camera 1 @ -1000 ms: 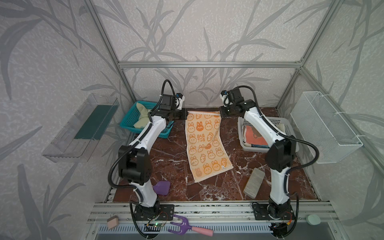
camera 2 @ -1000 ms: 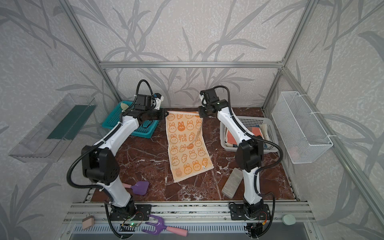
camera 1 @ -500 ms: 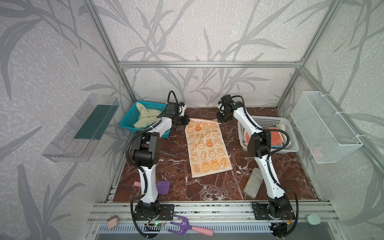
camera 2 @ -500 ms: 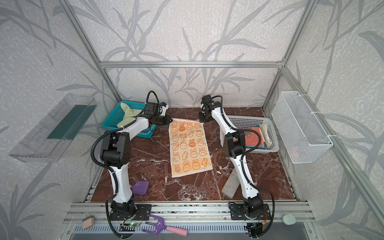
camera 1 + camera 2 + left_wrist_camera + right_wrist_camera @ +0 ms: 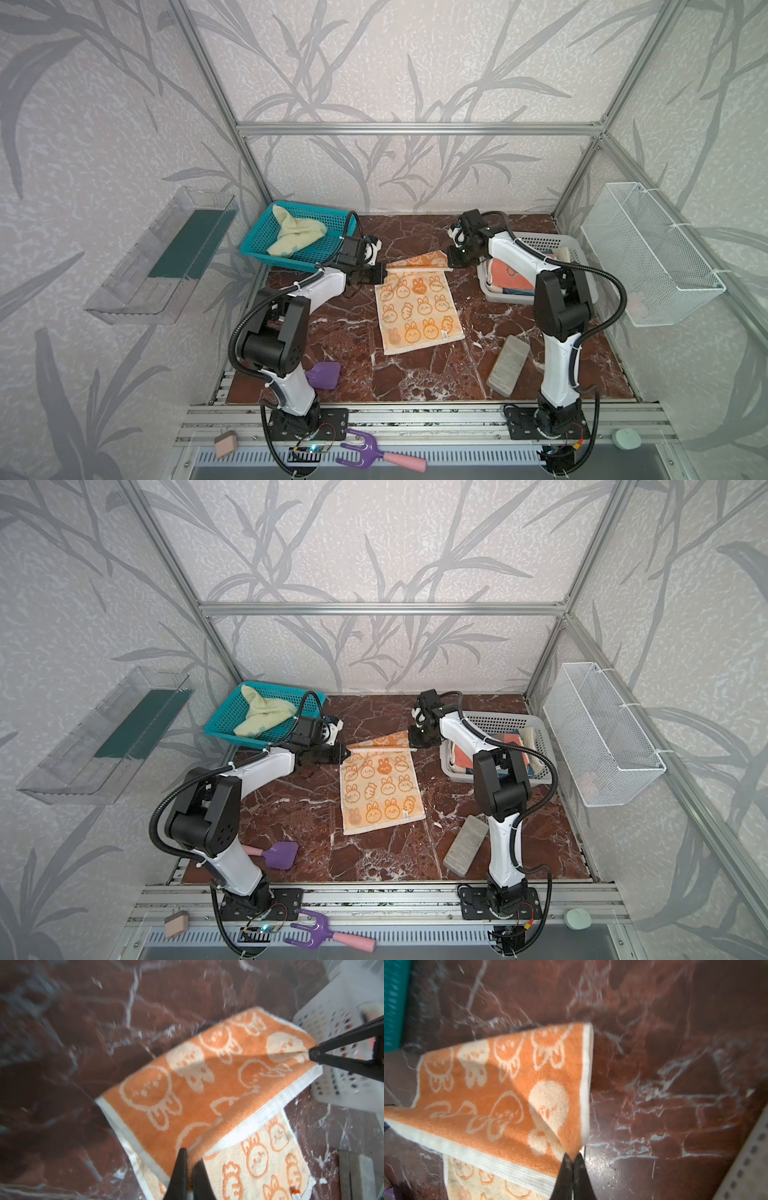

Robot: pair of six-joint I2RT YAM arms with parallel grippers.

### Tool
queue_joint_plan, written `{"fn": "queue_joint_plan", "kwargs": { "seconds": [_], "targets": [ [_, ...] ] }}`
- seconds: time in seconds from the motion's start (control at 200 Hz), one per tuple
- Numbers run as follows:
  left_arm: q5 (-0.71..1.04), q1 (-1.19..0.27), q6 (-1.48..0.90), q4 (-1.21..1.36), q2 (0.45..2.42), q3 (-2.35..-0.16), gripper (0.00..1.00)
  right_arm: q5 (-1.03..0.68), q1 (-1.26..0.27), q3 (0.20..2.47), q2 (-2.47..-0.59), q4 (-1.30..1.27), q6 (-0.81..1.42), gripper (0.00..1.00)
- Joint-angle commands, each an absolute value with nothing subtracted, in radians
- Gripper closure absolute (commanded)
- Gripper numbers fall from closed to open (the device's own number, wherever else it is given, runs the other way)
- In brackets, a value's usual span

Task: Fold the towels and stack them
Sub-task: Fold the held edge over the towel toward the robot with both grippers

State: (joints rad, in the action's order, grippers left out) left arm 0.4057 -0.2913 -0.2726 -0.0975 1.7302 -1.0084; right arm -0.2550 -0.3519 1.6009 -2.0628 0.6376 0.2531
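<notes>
The orange towel (image 5: 419, 309) (image 5: 380, 789) with white rabbit figures lies in the middle of the marble floor. Its far edge is lifted off the floor and stretched taut between both grippers, doubled back over the rest. My left gripper (image 5: 383, 271) (image 5: 347, 752) (image 5: 190, 1157) is shut on the towel's (image 5: 166, 1095) left far corner. My right gripper (image 5: 451, 264) (image 5: 412, 742) (image 5: 573, 1158) is shut on the towel's (image 5: 508, 1095) right far corner. A pale yellow towel (image 5: 293, 235) lies crumpled in the teal basket (image 5: 257, 241). A salmon towel (image 5: 509, 274) lies folded in the white basket (image 5: 582, 266).
A grey block (image 5: 508, 365) lies at the front right. A purple scoop (image 5: 324, 374) sits by the left arm's base. A wire basket (image 5: 652, 253) hangs on the right wall, a clear tray (image 5: 162, 257) on the left wall. A purple fork (image 5: 374, 453) lies on the front rail.
Both grippers first lowered the hanging towel flat towards the back. They have since come forward, carrying its far edge back over the cloth.
</notes>
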Motion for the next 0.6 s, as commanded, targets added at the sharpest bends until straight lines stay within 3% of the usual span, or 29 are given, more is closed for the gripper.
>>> {"fn": "queue_joint_plan", "kwargs": {
  "seconds": [0.0, 0.18, 0.595],
  "targets": [
    [0.341, -0.304, -0.359, -0.042, 1.719, -0.914, 1.0, -0.301, -0.364, 1.472, -2.059, 0.562, 0.303, 1.0],
    [0.298, -0.304, -0.347, -0.049, 1.74, -0.892, 1.0, -0.324, -0.379, 1.439, -2.104, 0.529, 0.318, 1.0],
    [0.327, -0.237, -0.251, -0.141, 1.823, -1.102, 1.0, -0.245, -0.379, 1.705, -2.133, 0.683, 0.254, 1.0]
  ]
}}
